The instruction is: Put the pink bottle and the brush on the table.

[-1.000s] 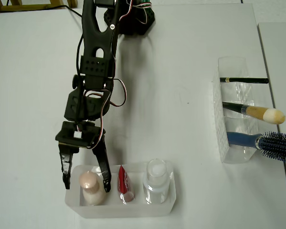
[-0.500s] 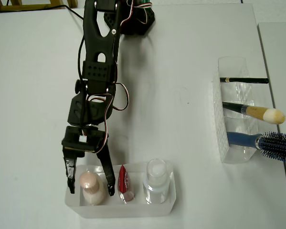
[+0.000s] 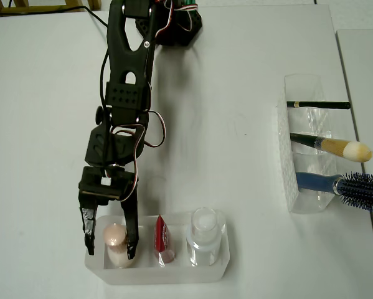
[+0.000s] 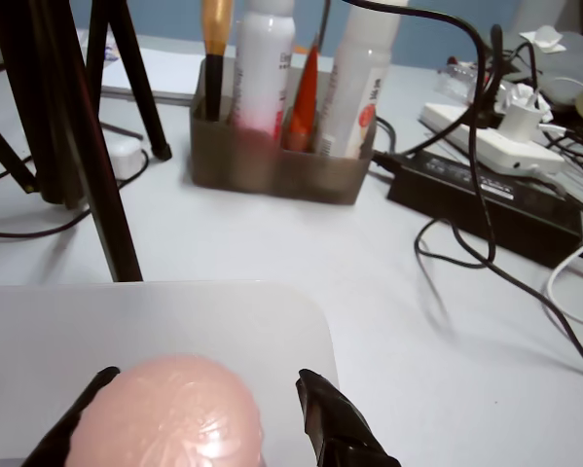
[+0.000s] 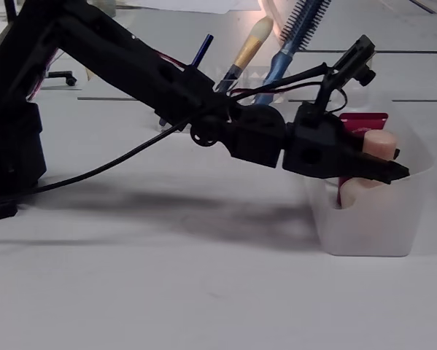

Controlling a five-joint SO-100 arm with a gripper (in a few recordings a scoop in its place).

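Gripper (image 3: pixel 109 245) fingers sat spread on either side of the pink bottle (image 3: pixel 114 236) cap, not visibly pressing it; the bottle stood upright in the left end of a translucent tray (image 3: pixel 167 275) near the table's (image 3: pixel 43 124) front edge, with a red tube (image 3: pixel 161 235) and a clear bottle (image 3: pixel 205 227) to its right. Farther right in the overhead view, a clear holder (image 3: pixel 298 180) kept a black stick (image 3: pixel 320 104), the brush (image 3: pixel 335 147) and a blue hairbrush (image 3: pixel 348 185). The wrist view showed cables (image 4: pixel 486 233) and a power strip (image 4: pixel 505 126) beyond the tray.
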